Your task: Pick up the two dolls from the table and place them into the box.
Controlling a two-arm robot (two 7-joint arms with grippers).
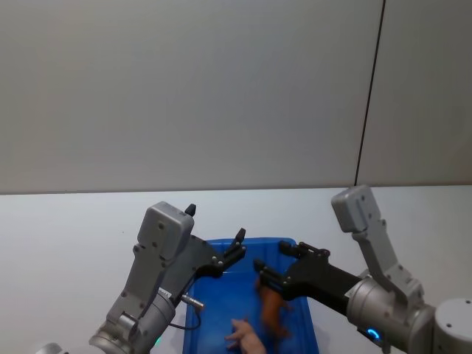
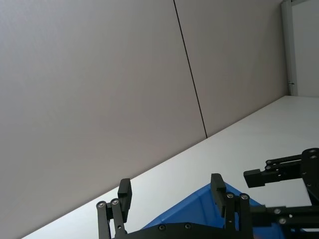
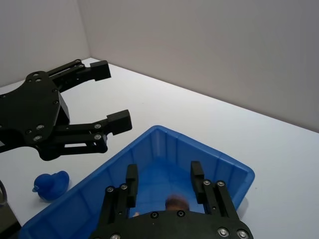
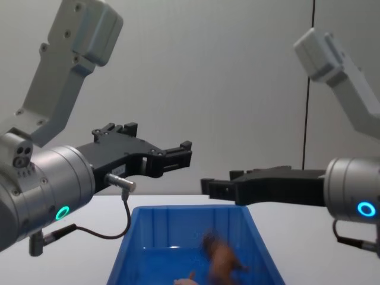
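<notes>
One white surface (image 1: 66,243) carries the blue box (image 1: 210,317) | my left jaws wide, empty, above its left wall | my right jaws wide, empty, above its middle | reddish-brown doll (image 1: 273,310) and pink doll (image 1: 243,335) inside the box

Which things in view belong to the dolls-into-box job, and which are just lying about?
Job:
- reddish-brown doll, in the blue box
- pale pink doll, in the box too
- table
- left gripper and right gripper, both open above the box

Lying about:
- small blue toy, on the table beside the box
</notes>
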